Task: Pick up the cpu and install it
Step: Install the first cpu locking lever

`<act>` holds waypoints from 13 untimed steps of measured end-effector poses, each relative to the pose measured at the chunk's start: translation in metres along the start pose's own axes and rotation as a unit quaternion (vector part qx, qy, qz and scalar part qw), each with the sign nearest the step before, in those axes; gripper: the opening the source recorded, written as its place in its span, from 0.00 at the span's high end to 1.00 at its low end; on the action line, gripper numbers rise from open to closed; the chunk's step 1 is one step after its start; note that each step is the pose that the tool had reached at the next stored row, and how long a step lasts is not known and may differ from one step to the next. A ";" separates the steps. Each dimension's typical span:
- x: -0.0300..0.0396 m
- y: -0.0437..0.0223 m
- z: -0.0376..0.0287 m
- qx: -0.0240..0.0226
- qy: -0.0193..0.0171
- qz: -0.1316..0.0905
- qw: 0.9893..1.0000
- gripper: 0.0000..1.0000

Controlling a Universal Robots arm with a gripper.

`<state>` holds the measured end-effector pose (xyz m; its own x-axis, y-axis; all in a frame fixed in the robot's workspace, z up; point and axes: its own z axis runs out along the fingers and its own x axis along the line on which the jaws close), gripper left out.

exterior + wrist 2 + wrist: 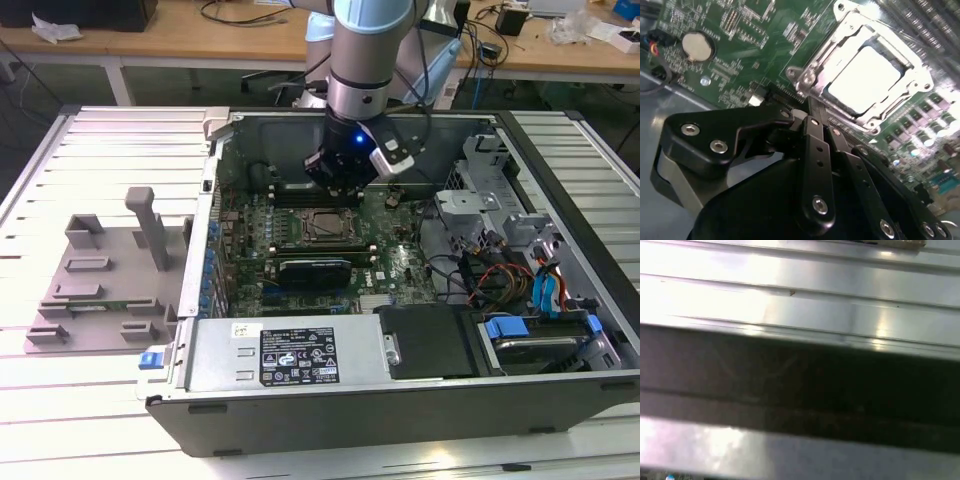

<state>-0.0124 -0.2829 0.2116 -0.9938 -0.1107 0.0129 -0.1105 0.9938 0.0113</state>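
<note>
The fingers were drawn together into a narrow black stack with nothing between them, their tips ending just beside the near edge of the CPU socket in the second wrist view. The cpu lay flat inside that socket, a smooth square of bright silver-grey metal, bordered on all sides by the socket's shiny steel frame with its rounded screw tabs. The fingers were apart from the cpu and held nothing.

In the exterior view the gripper hung just behind the socket, low inside the open computer case. The green motherboard spread around the socket, thick with tiny components, and a round silver coin battery sat well away from the socket on it. The case's tall grey metal walls closed in the room around the socket, with the drive cage and a tangle of cables well off toward the exterior view's right of the socket. A grey plastic holder tray, blocky with raised posts, lay outside the case on the ribbed white table, well toward the exterior view's left of the socket.

In the first wrist view, ribbed pale metal and a dark band of case wall ran across.
</note>
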 end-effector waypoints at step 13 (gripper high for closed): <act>0.0051 -0.0271 -0.0082 0.033 0.003 0.000 0.999 0.89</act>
<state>-0.0143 -0.3106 0.2196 -0.9938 -0.1095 0.0185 -0.1104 0.9923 -0.0556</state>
